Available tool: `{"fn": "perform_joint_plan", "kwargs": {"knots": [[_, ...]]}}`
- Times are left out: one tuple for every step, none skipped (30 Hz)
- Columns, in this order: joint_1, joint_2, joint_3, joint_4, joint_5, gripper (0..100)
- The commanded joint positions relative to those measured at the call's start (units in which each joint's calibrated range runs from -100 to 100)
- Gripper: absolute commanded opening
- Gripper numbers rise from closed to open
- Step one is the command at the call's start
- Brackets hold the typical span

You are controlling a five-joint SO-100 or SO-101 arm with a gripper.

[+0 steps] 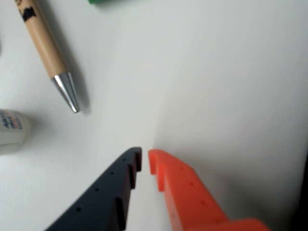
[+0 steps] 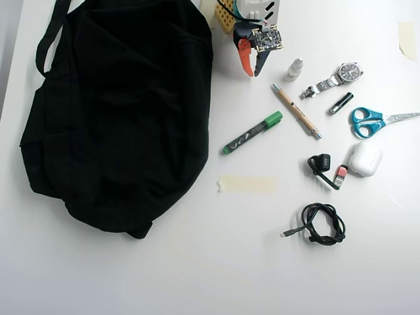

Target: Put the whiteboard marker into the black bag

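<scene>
The whiteboard marker (image 2: 252,132), black barrel with a green cap, lies on the white table right of the black bag (image 2: 118,111). Only a sliver of its green cap (image 1: 103,1) shows at the top edge of the wrist view. The bag lies flat and fills the left half of the overhead view, its strap at the top left. My gripper (image 2: 253,73) is at the top centre, above the marker and apart from it. In the wrist view the black and orange fingers nearly touch, and the gripper (image 1: 145,159) is shut on nothing, over bare table.
A tan wooden pen (image 2: 296,111) (image 1: 44,45) lies right of the marker, and a small white bottle (image 2: 294,69) (image 1: 12,130) is near it. Further right are a watch (image 2: 335,79), scissors (image 2: 371,121) and a white case (image 2: 364,159). A coiled cable (image 2: 321,223) and a tape strip (image 2: 248,184) lie below.
</scene>
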Motion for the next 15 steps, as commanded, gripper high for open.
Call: {"fn": "perform_joint_plan", "kwargs": {"knots": [[-0.6, -0.6, 0.7, 0.3, 1.3, 2], [-0.6, -0.6, 0.7, 0.3, 1.3, 2], [-0.6, -0.6, 0.7, 0.3, 1.3, 2], [-0.6, -0.6, 0.7, 0.3, 1.3, 2], [-0.6, -0.6, 0.7, 0.3, 1.3, 2], [-0.6, -0.6, 0.7, 0.3, 1.3, 2], [-0.6, -0.6, 0.7, 0.3, 1.3, 2], [-0.6, -0.7, 0.7, 0.3, 1.3, 2], [-0.6, -0.7, 0.7, 0.3, 1.3, 2], [-0.6, -0.8, 0.7, 0.3, 1.3, 2], [-0.6, -0.8, 0.7, 0.1, 1.3, 2], [-0.6, -0.8, 0.6, -0.2, 1.3, 2], [-0.6, -0.8, 0.3, -0.4, 1.3, 2], [-0.6, -0.8, -0.6, -0.4, 1.4, 2], [-0.6, 0.1, -1.9, -0.4, 1.4, 2]]}}
